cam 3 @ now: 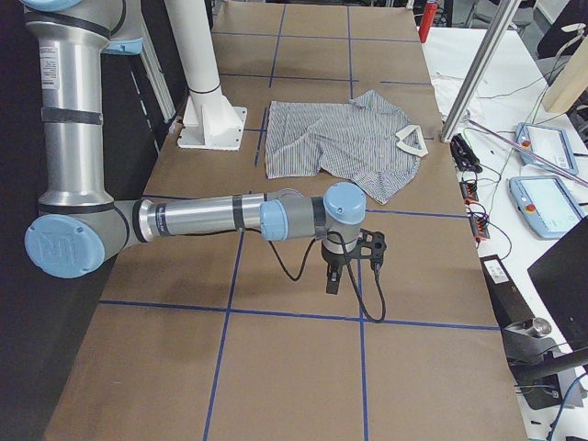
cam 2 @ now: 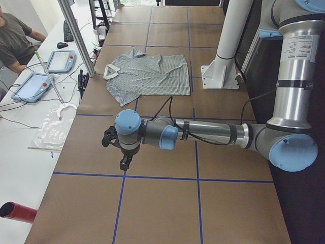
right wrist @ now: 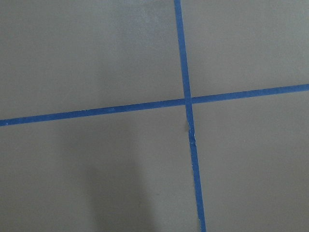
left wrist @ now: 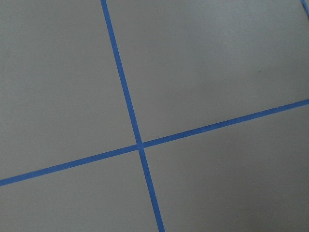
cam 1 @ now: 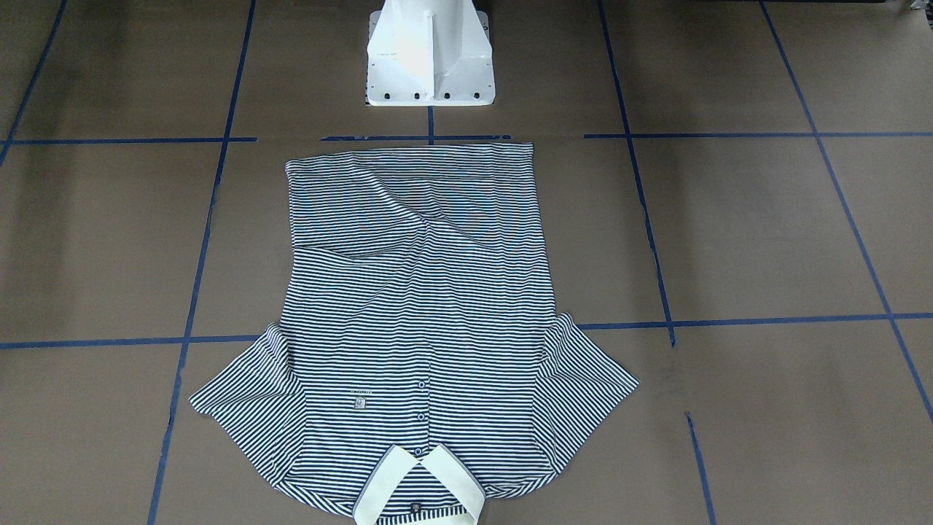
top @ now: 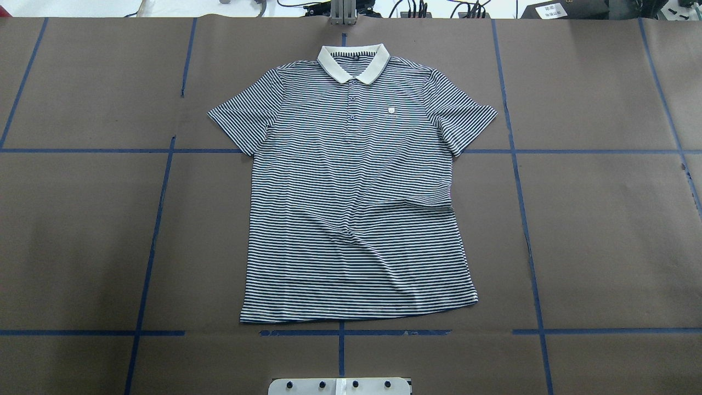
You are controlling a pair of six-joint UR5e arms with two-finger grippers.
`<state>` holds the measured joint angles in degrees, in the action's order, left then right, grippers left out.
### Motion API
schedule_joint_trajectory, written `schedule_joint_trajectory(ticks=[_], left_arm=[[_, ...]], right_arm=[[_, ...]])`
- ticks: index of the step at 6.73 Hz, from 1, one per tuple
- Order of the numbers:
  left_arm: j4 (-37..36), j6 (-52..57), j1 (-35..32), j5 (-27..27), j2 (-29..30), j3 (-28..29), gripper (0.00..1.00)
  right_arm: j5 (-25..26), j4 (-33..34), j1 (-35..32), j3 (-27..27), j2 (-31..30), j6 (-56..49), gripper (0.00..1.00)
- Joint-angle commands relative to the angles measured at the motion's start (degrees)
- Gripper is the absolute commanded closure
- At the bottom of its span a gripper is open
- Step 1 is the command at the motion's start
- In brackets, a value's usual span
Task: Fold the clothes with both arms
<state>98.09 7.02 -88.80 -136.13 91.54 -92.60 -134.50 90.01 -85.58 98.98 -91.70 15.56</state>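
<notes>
Brown-papered table (top: 603,219) gridded with blue tape (top: 340,332); alongside, white bench (cam 2: 18,168) carrying two blue-framed tablets (cam 2: 62,61) and a clear plastic sheet (cam 2: 53,129); aluminium post (cam 2: 77,36) at the edge

This looks like a robot lab, a room where people try out robots. A big table (top: 603,219) is covered in brown paper, and blue tape (top: 66,332) marks it into squares. A white stand (cam 1: 428,51) sits on the table with a row of bolts (cam 1: 417,95) along its foot. Two big metal robot arms reach out over the table, the left arm (cam 2: 203,133) and the right arm (cam 3: 202,219). Beside the table is a white desk (cam 2: 15,152) with control screens (cam 2: 31,86) on it. A man (cam 2: 12,40) sits at that desk. Shiny metal poles (cam 2: 77,35) stand at the table's edge, and black cords (top: 419,8) lie past its far end.
</notes>
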Motion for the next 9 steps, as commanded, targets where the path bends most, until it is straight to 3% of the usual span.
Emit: schedule_joint_trajectory(ticks=[1, 3, 4, 5, 7, 8, 9], left_arm=[[-0.62, 0.10, 1.09, 1.31, -1.00, -0.64, 0.00], [-0.36, 0.01, 1.88, 0.79, -1.10, -0.03, 0.00], [-0.36, -0.16, 2.23, 1.13, -0.67, -0.12, 0.00], [1.90, 0.18, 2.23, -0.69, -1.01, 0.49, 0.00], [13.47, 0.19, 2.32, -1.76, -2.06, 3.12, 0.00], [15.97, 0.19, 2.32, -1.85, -2.16, 4.26, 0.00], [17.12, 0.19, 2.32, -2.64, -2.24, 4.36, 0.00]], right_arm=[[0.20, -0.09, -0.03, -0.19, -1.11, 0.09, 0.00], [-0.58, -0.27, 0.93, -0.89, -1.20, 0.53, 0.00], [-2.15, -0.62, 4.51, -0.90, -0.42, 0.70, 0.00], [-2.52, -5.41, 10.20, -1.94, 2.20, 2.53, 0.00], [-2.09, -19.70, 18.38, -17.24, 18.74, 25.72, 0.00], [0.44, -27.35, 20.95, -26.03, 27.19, 36.80, 0.00], [8.21, -33.87, 24.81, -29.17, 31.97, 49.10, 0.00]])
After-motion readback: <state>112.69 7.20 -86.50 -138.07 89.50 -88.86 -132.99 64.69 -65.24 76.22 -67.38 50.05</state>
